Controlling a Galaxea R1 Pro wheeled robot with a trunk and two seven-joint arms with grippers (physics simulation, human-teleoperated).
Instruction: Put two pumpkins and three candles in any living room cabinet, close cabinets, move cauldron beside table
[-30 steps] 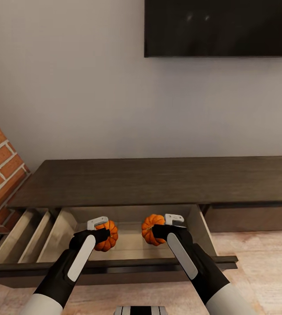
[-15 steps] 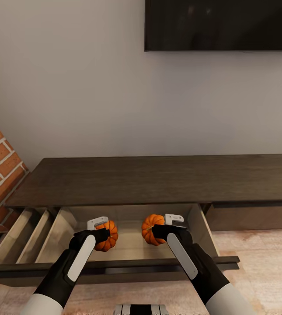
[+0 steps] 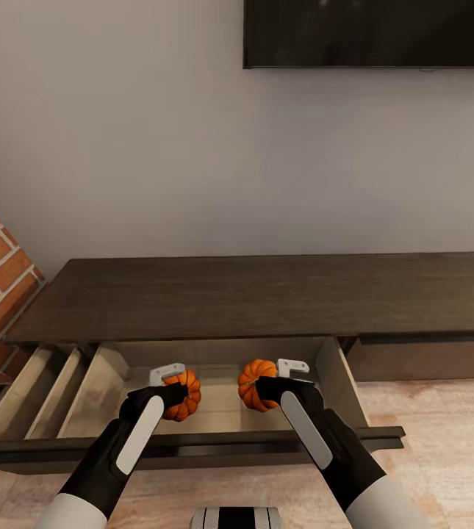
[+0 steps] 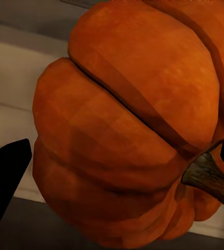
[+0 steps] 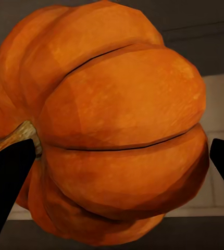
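The left pumpkin (image 3: 181, 394) is pinched in the left pincer (image 3: 167, 385) and the right pumpkin (image 3: 255, 384) in the right pincer (image 3: 284, 376), both held over the pale inside of the cabinet's (image 3: 266, 294) open drawer (image 3: 214, 411). Compared with a second ago, the grips are unchanged, while the TV (image 3: 372, 33) sits higher as the camera tilts down.

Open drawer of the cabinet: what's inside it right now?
Above the drawer hang two pumpkins, one in the left pincer, one in the right pincer. The pale floor between looks bare; the arms hide its front part.
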